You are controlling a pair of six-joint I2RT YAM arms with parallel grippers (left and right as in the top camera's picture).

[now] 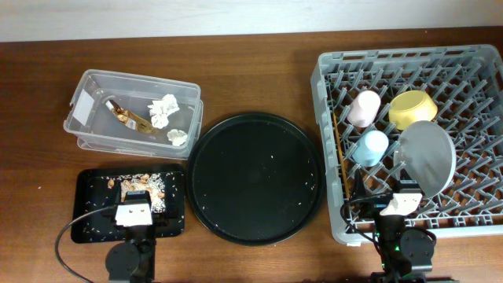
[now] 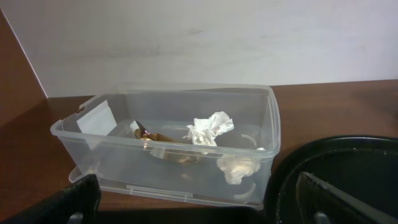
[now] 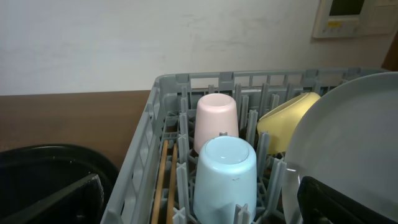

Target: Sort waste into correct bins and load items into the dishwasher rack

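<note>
**Both grippers spread wide, nothing held**

The left gripper point(image 2: 205, 202) hangs over the shallow black tray point(image 1: 86, 216), its jaws fully apart and gripping nothing. Food scraps point(image 1: 145, 185) lie in that tray. Ahead of it, the clear tub point(image 1: 86, 94) holds the tissue balls point(image 1: 164, 109) and the gold-brown wrapper point(image 1: 126, 116).

The right gripper point(image 3: 205, 202) sits at the near edge of the dishwasher rack point(image 1: 471, 71), its jaws just as wide and empty. In the rack, the pink cup point(image 1: 364, 108) and blue cup point(image 1: 371, 146) stand upside down. The yellow bowl point(image 1: 413, 108) is tilted, the plate point(image 1: 428, 156) is on edge, and the chopsticks point(image 1: 339, 149) lie along the left side. The round black tray point(image 1: 255, 177) sits between the tub and the rack.
</note>
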